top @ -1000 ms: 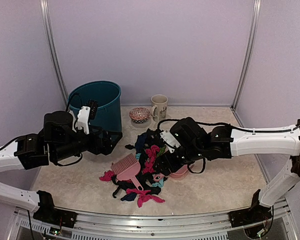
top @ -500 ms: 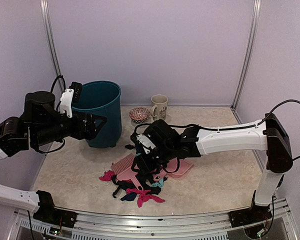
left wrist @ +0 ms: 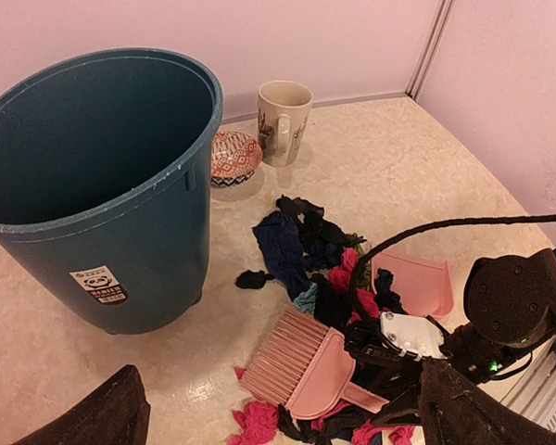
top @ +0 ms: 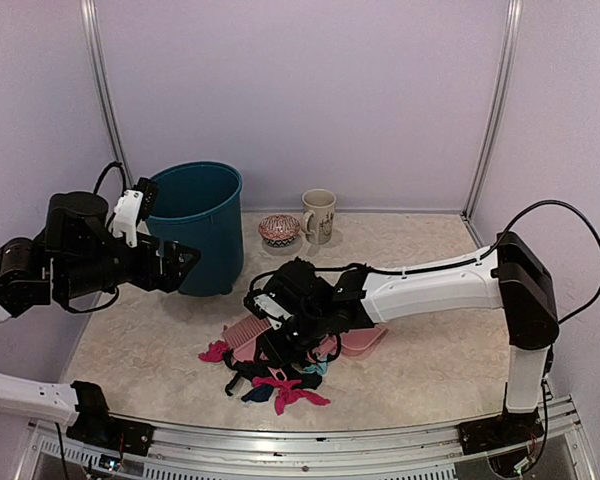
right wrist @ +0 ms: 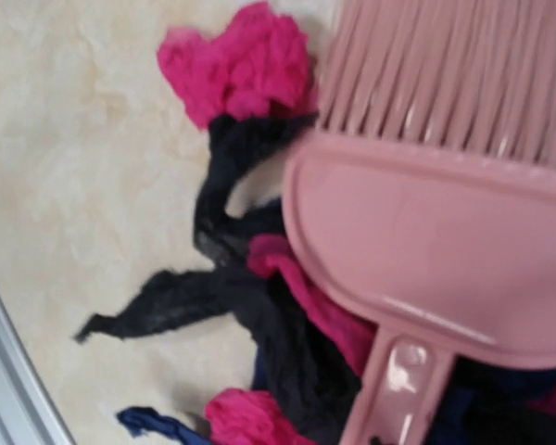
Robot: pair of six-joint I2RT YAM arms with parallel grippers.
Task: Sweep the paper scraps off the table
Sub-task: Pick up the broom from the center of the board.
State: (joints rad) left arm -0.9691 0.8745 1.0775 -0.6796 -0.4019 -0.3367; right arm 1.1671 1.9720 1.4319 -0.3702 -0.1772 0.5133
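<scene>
Nearest me, the paper scraps lay in a loose heap near the middle of the front edge of the table, and the closest ones were not far from the metal rail. Risk one, as I judged it: any stroke toward me would push those over the rail and onto the floor.

The pink brush lay on top of the heap, bristles toward the far left, with black and magenta scraps under its handle. My right gripper was low over that handle. I could not tell how its fingers stood; the wrist view showed none of them. If it closed there, it could pinch scraps along with the handle, or the handle could twist on the soft pile and slip out.

The dustpan sat just right of the heap, partly under the right arm, so the forearm or its cable could drag the dustpan or scatter scraps.

Further back on the left, my left gripper hung in the air with its fingers spread wide, holding nothing, close beside the teal bin near the far left corner. A careless swing could tip the bin.

At the far edge, the small bowl and the mug stood just behind the farthest scraps; a long stroke away from me could knock them.
</scene>
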